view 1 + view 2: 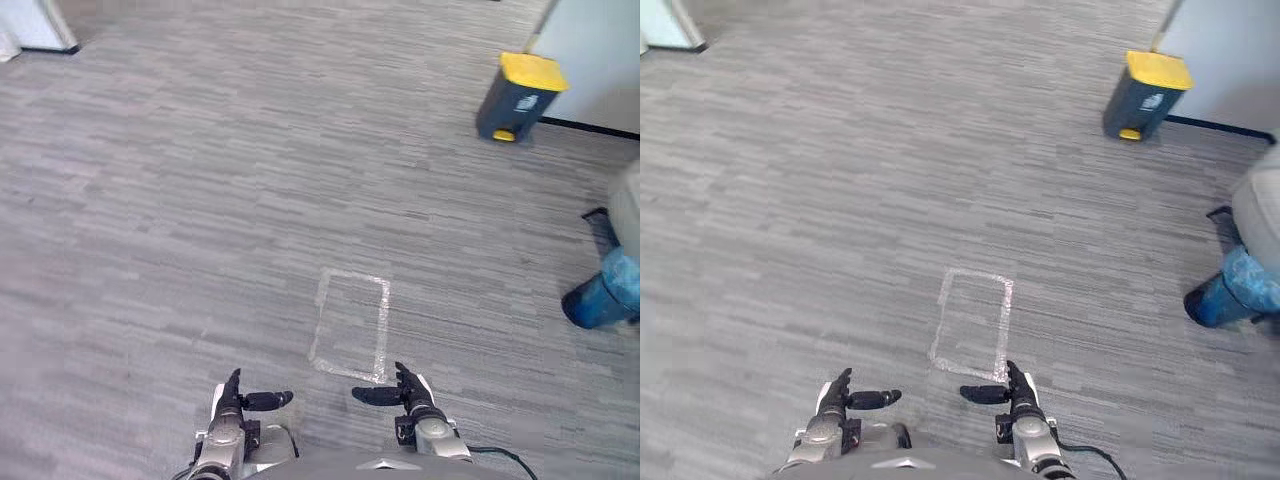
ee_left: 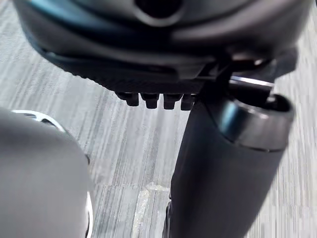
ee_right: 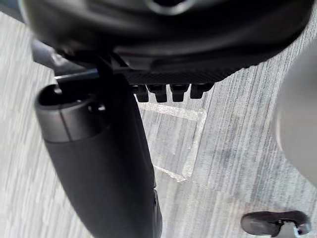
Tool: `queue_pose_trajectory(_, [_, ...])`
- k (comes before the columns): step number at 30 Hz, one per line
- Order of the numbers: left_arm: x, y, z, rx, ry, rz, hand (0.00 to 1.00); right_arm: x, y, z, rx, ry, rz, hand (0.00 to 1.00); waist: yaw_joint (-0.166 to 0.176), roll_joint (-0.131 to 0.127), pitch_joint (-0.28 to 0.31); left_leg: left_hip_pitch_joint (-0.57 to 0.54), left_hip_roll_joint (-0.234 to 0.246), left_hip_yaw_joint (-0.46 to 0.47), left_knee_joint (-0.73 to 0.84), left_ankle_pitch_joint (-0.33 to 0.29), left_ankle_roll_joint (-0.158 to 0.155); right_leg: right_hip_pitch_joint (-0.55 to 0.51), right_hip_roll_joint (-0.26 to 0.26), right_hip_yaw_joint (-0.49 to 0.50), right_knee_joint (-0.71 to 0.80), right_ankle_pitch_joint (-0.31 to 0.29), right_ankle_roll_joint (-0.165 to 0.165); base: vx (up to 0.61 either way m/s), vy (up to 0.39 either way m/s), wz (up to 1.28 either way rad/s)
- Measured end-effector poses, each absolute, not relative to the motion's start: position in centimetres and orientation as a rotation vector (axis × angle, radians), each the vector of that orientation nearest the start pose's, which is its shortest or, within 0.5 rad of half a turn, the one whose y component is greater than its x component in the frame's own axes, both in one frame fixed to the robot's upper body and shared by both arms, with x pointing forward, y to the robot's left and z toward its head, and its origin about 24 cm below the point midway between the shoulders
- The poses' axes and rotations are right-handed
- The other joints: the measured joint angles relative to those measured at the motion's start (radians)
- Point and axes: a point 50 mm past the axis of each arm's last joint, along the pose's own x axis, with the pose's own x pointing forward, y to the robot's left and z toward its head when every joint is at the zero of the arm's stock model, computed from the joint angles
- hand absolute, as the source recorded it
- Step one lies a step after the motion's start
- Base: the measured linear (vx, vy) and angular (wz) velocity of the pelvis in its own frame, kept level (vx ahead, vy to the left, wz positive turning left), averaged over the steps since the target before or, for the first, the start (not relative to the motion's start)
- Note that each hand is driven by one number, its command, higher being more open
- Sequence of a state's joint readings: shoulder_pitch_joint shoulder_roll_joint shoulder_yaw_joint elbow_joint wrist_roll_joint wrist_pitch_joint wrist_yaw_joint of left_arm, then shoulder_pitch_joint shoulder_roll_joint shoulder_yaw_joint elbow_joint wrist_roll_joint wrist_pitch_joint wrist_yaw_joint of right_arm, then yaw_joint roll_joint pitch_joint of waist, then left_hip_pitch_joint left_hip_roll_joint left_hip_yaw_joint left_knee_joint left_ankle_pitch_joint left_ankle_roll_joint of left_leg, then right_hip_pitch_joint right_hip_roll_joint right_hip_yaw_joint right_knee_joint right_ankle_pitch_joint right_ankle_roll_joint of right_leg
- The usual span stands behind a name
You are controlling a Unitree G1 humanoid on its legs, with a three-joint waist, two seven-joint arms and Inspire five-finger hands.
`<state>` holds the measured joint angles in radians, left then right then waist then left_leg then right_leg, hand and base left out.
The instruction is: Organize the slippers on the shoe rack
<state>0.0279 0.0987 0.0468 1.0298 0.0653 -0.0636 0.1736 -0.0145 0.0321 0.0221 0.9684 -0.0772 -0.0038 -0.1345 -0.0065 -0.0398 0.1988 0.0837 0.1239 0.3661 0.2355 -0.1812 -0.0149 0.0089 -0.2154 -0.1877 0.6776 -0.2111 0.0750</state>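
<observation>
Left eye view: how are the hands?
– Left hand (image 1: 238, 398) and right hand (image 1: 405, 388) low over grey floor (image 1: 200, 200), fingers straight, thumbs turned inward, holding nothing.
– Any writing?
– Yellow-lidded bin (image 1: 532, 72) bears a pale label (image 1: 522, 102), unreadable.

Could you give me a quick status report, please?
Left hand open, empty. Right hand open, empty. Taped rectangle on floor just ahead. Bin far right; blue wastebasket at right edge.
</observation>
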Motion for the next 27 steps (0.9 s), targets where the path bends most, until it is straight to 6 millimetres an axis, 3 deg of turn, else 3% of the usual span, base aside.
queue_pose_trajectory(2, [12.3,20.4,-15.0,0.244,0.99,0.197,1.0,15.4,-13.9,-14.3,-0.124,0.933,-0.04,1.0,-0.008,0.009,-0.002,0.072,0.026,0.037,-0.06,0.001,-0.004,-0.096,0.012,-0.137,0.024,-0.07,-0.066,0.26,-0.002,-0.53])
queue_pose_trajectory(4, [12.2,20.4,-15.1,0.242,0.999,0.196,1.0,15.7,-14.0,-14.2,-0.128,0.924,-0.038,1.0,-0.011,0.009,-0.002,0.088,0.039,0.057,-0.069,0.0,-0.012,-0.151,0.021,-0.191,-0.033,-0.07,-0.071,0.24,-0.072,-0.3])
queue_pose_trajectory(6, [12.1,20.5,-15.1,0.243,1.002,0.197,1.0,16.0,-13.8,-14.1,-0.142,0.912,-0.022,1.0,-0.018,-0.007,-0.007,0.116,0.037,0.077,-0.075,-0.017,-0.066,-0.185,0.042,-0.253,-0.277,0.06,-0.078,0.31,-0.162,-0.29])
queue_pose_trajectory(7, [12.0,19.8,-15.3,0.226,1.017,0.186,1.0,16.0,-14.6,-14.1,-0.168,0.91,-0.026,1.0,-0.021,0.025,-0.005,0.141,0.063,0.08,-0.087,-0.026,-0.09,-0.165,0.084,-0.246,-0.294,0.114,-0.118,0.27,-0.158,-0.3])
queue_pose_trajectory(8, [11.9,19.5,-15.4,0.22,1.019,0.179,1.0,16.1,-14.9,-14.0,-0.176,0.909,-0.029,1.0,-0.021,0.039,-0.011,0.138,0.068,0.08,-0.094,-0.024,-0.088,-0.165,0.1,-0.239,-0.306,0.114,-0.119,0.32,-0.195,-0.49])
queue_pose_trajectory(9, [11.9,18.4,-15.5,0.206,1.02,0.151,1.0,16.4,-15.6,-13.9,-0.19,0.904,-0.043,1.0,-0.022,0.074,-0.016,0.144,0.082,0.07,-0.11,-0.024,-0.088,-0.165,0.133,-0.226,-0.33,0.11,-0.125,0.19,-0.13,-0.4])
queue_pose_trajectory(11, [12.2,17.6,-15.6,0.2,1.016,0.125,1.0,16.1,-16.5,-14.1,-0.199,0.921,-0.067,1.0,-0.029,0.085,-0.018,0.142,0.089,0.05,-0.089,-0.013,-0.089,-0.161,0.145,-0.222,-0.332,0.09,-0.13,0.22,-0.133,-0.24])
queue_pose_trajectory(12, [12.3,17.4,-15.5,0.2,1.013,0.115,1.0,15.7,-16.8,-14.2,-0.196,0.938,-0.082,1.0,-0.031,0.079,-0.016,0.132,0.099,0.036,-0.036,-0.01,-0.094,-0.146,0.147,-0.221,-0.339,0.08,-0.128,0.29,-0.165,0.02])
queue_pose_trajectory(15, [12.5,17.8,-15.4,0.2,1.001,0.121,1.0,14.2,-17.9,-14.7,-0.209,0.976,-0.107,1.0,-0.037,0.062,-0.011,0.022,0.191,-0.009,0.347,-0.006,-0.129,-0.01,0.177,-0.225,-0.443,0.077,-0.126,0.23,-0.092,0.0])
queue_pose_trajectory(17, [12.5,18.0,-15.3,0.195,0.995,0.134,1.0,13.8,-18.1,-14.8,-0.207,0.986,-0.125,1.0,-0.028,0.064,-0.013,-0.042,0.222,-0.012,0.485,-0.058,-0.126,0.043,0.195,-0.198,-0.488,0.074,-0.132,0.16,0.028,-0.41])
queue_pose_trajectory(19, [12.6,18.4,-15.2,0.196,0.987,0.143,1.0,13.7,-18.1,-14.9,-0.205,0.991,-0.123,1.0,-0.018,0.062,-0.014,-0.125,0.189,-0.007,0.428,-0.107,-0.091,0.066,0.189,-0.133,-0.511,0.075,-0.128,0.2,0.137,-0.83])
queue_pose_trajectory(20, [12.8,18.6,-15.1,0.186,0.978,0.161,1.0,13.7,-18.0,-14.9,-0.201,0.993,-0.126,1.0,-0.01,0.054,-0.01,-0.163,0.137,-0.058,0.318,-0.105,-0.088,0.071,0.17,-0.095,-0.514,0.075,-0.111,0.21,0.168,-0.82])
queue_pose_trajectory(21, [12.8,18.7,-15.1,0.183,0.975,0.165,1.0,13.6,-18.0,-14.9,-0.199,0.993,-0.127,1.0,-0.01,0.052,-0.009,-0.17,0.124,-0.078,0.288,-0.105,-0.087,0.072,0.165,-0.084,-0.515,0.074,-0.107,0.19,0.187,-0.92])
queue_pose_trajectory(22, [13.1,18.9,-14.9,0.173,0.963,0.181,1.0,13.5,-18.0,-15.0,-0.196,1.003,-0.13,1.0,-0.001,0.042,-0.003,-0.193,0.055,-0.187,0.161,-0.086,-0.091,0.082,0.14,-0.04,-0.518,0.071,-0.08,0.21,0.224,-0.99])
queue_pose_trajectory(23, [13.1,18.8,-14.9,0.164,0.955,0.19,1.0,13.3,-18.1,-15.1,-0.197,1.014,-0.134,1.0,0.004,0.045,-0.003,-0.204,0.005,-0.31,0.054,-0.005,-0.101,0.088,0.126,0.01,-0.518,0.065,-0.049,0.22,0.244,-0.9])
queue_pose_trajectory(24, [13.1,18.8,-14.9,0.163,0.955,0.191,1.0,13.3,-18.1,-15.1,-0.197,1.014,-0.134,1.0,0.004,0.045,-0.003,-0.204,0.004,-0.311,0.054,-0.001,-0.102,0.088,0.126,0.011,-0.518,0.065,-0.048,0.26,0.273,-0.96])
queue_pose_trajectory(25, [12.7,18.6,-15.0,0.147,0.961,0.203,1.0,13.1,-18.4,-15.1,-0.204,1.02,-0.138,1.0,0.007,0.061,-0.011,-0.174,-0.018,-0.344,0.032,0.103,-0.073,0.104,0.129,0.055,-0.525,0.065,-0.015,0.24,0.234,-0.63])
queue_pose_trajectory(27, [12.8,19.7,-14.9,0.169,0.965,0.226,1.0,13.1,-17.1,-15.3,-0.168,1.023,-0.134,1.0,0.001,0.012,-0.018,-0.171,-0.05,-0.29,0.09,0.049,-0.041,0.119,0.082,0.088,-0.554,0.072,0.01,0.33,0.296,-0.67])
